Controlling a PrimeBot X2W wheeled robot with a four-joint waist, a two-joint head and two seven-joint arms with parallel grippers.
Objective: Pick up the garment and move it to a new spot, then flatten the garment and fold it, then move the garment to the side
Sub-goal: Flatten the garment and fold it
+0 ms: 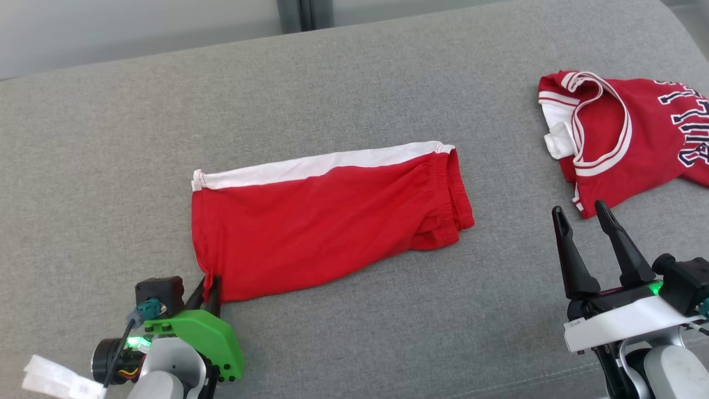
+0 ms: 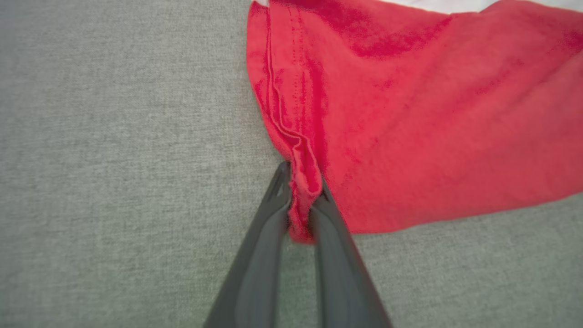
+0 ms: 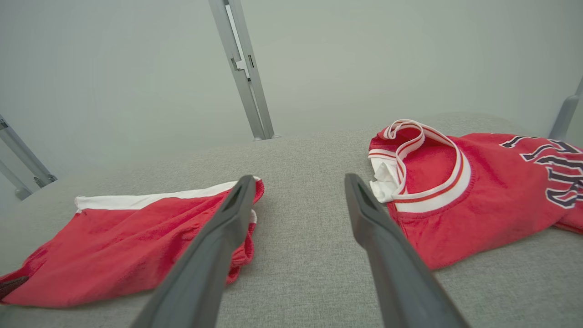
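Head view: the red shorts (image 1: 327,221) are lying flat and doubled over mid-way across the grey cushion (image 1: 111,138), so I'm judging the flattening and a first fold done. Perhaps another fold and the move aside are what's remaining. My left tool (image 1: 212,288) is pinching the shorts' near-left corner. My right tool (image 1: 579,209) is hovering spread wide, well right of the shorts, beside a red jersey (image 1: 626,138).

Left wrist view: here I'm getting what the head view isn't giving me, the hem bunching up between my clenched fingers (image 2: 259,255).

Right wrist view: my right tool (image 3: 299,177) is gaping and gripping nothing, the shorts' waistband end just left of it.
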